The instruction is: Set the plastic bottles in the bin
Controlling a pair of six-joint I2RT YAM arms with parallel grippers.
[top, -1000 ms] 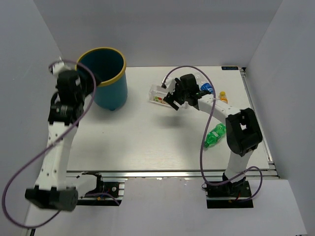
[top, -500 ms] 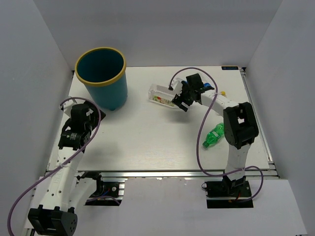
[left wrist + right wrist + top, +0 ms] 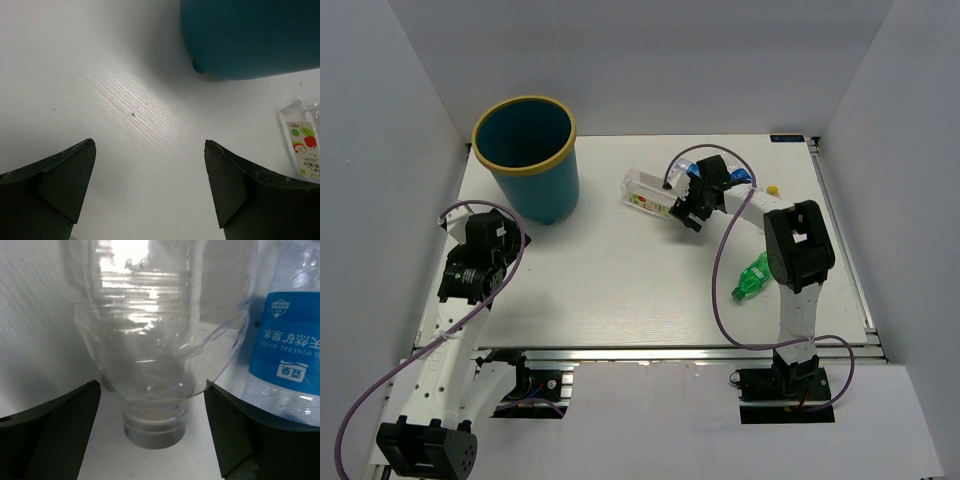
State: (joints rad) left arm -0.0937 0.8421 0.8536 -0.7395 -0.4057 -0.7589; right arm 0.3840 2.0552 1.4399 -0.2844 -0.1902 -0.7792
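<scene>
At the far left corner of the table (image 3: pixel 620 290) stands the bin (image 3: pixel 548 195), upright. The left gripper (image 3: pixel 149 145) hovers over the left side of the table, its fingers spread wide and holding nothing. Toward the far right, the right gripper (image 3: pixel 152 387) is also spread wide, with its 2 fingers on either side of the capped neck of 1 clear bottle (image 3: pixel 145 340), not pinching it. A blue-labelled bottle (image 3: pixel 287 355) lies just beside that one. The squarish clear bottle (image 3: pixel 645 192) lies near the middle of the far edge, and the green bottle (image 3: pixel 753 277) lies near the right edge.
</scene>
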